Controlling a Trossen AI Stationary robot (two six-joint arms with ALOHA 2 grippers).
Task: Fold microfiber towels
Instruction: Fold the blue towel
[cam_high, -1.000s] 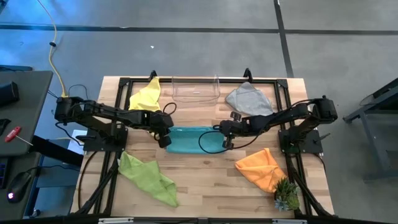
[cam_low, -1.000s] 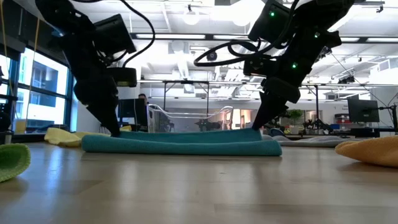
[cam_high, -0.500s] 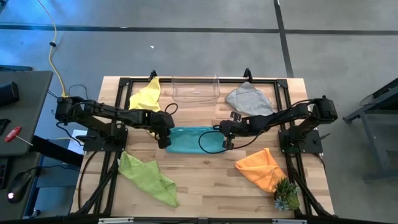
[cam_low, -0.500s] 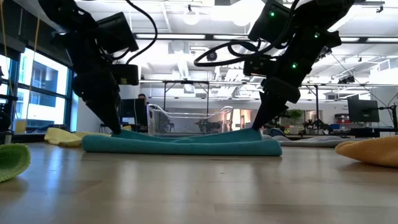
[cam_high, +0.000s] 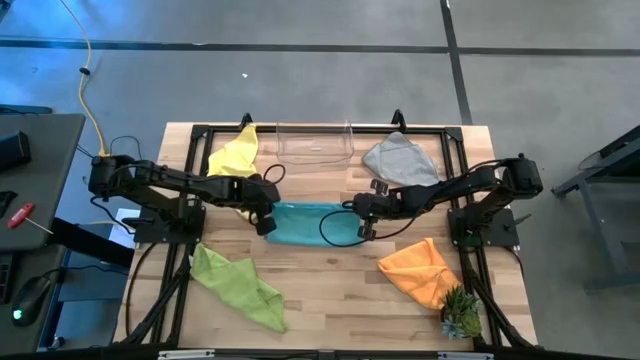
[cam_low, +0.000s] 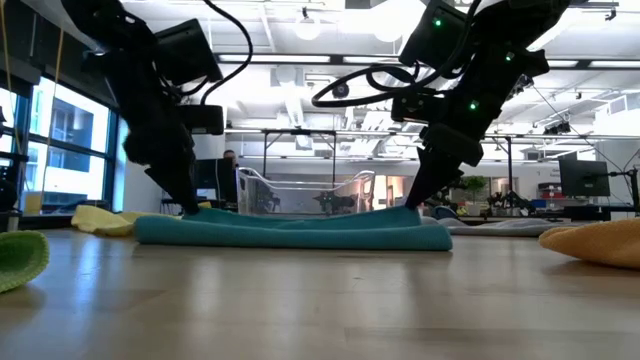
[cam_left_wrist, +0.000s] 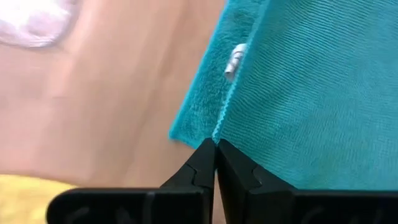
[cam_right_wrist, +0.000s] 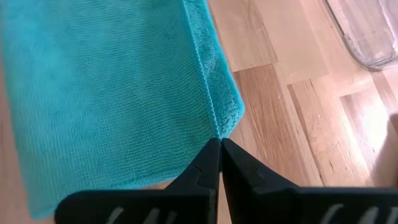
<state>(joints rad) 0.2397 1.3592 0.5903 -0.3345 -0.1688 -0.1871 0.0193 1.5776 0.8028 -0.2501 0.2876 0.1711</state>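
Bare table (cam_high: 330, 285) front — towels around

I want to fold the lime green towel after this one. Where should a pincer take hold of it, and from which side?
The crumpled lime green microfiber towel is best gripped at a pointed outer corner, probably the one nearest the table's front edge, coming down from above: it lies low on the wooden table, and only its corners stick out.

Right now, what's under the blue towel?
The teal blue towel lies folded on the wooden table, each shut claw, left and right, pinching an end. Anything between its layers is hidden.
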